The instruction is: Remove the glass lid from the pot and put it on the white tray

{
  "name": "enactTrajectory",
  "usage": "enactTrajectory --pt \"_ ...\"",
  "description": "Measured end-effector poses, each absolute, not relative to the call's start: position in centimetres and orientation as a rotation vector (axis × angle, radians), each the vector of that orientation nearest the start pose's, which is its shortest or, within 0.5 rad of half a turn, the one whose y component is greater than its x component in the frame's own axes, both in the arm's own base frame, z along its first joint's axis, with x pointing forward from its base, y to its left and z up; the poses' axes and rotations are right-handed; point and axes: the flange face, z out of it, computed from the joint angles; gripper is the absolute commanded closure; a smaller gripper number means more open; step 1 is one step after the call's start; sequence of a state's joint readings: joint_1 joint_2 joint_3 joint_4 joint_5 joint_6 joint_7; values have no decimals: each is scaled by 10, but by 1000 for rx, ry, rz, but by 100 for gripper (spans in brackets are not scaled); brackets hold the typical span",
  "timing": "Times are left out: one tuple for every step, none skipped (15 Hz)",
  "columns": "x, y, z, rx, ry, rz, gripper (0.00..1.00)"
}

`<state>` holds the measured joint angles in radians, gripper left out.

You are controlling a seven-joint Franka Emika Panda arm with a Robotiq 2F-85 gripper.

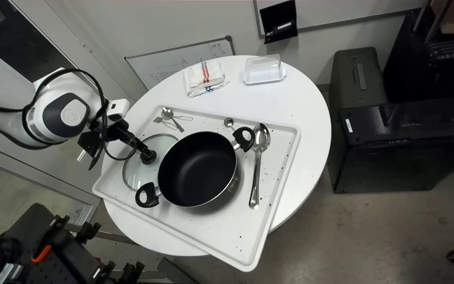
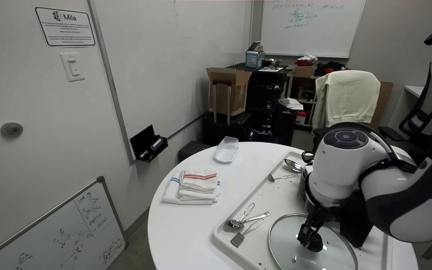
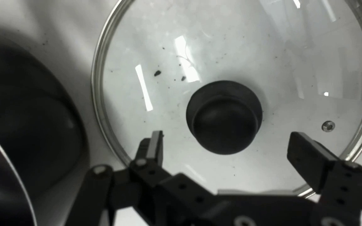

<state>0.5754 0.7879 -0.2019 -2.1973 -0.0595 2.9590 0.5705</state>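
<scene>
Nearest in the wrist view, that's the claw, its fingers wide apart, and the dark knob shows between them, clear gaps on both sides! Below spreads the glass lid, metal rim gleaming, the pot just beside it.

Now, in an exterior view, the lid lies flat on the white tray, by the left edge of the counter, partly hidden behind the pot. One tray corner juts past the near edge. A big metal spoon lies between pot and right edge; folded towels and a clear-covered box sit by the far edge.

And in an exterior view, the arm leans over the lid; a metal spatula lies near it, toward the left edge.
</scene>
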Motion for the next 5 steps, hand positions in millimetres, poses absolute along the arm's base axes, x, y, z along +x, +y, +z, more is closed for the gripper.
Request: enactTrajectory --pt "479 177 34 -3276 116 -91 0" --pt "476 175 40 -3269 95 -91 0" --pt "472 172 47 -3261 72 -93 0" --pt "469 169 54 -3254 50 -94 0" --pt "464 165 61 -3246 27 -93 0"
